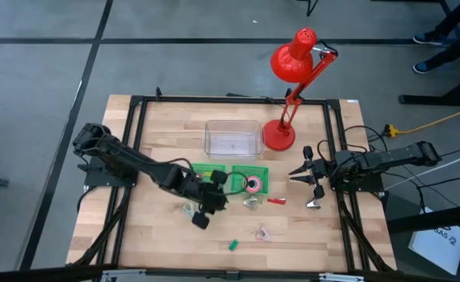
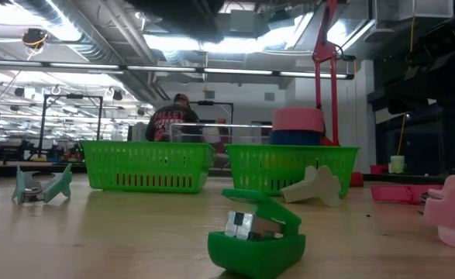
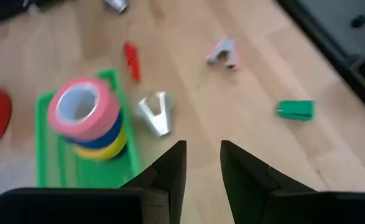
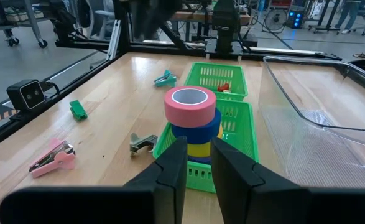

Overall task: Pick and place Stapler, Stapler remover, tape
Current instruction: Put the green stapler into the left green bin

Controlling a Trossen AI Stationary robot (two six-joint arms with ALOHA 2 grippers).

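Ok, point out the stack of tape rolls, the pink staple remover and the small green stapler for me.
stack of tape rolls [image 4: 190,102], right wrist view, side of the pink top roll.
pink staple remover [image 4: 51,157], right wrist view, middle of its body.
small green stapler [image 3: 295,109], left wrist view, middle of its top.

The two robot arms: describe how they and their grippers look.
Both arms are dark, nearly black, built of jointed tubular segments. The left arm runs from a blocky base, with black cable looping near its wrist. The right arm is the same make. The left gripper and right gripper each have two flat, dark, angular fingers. No markings are visible.
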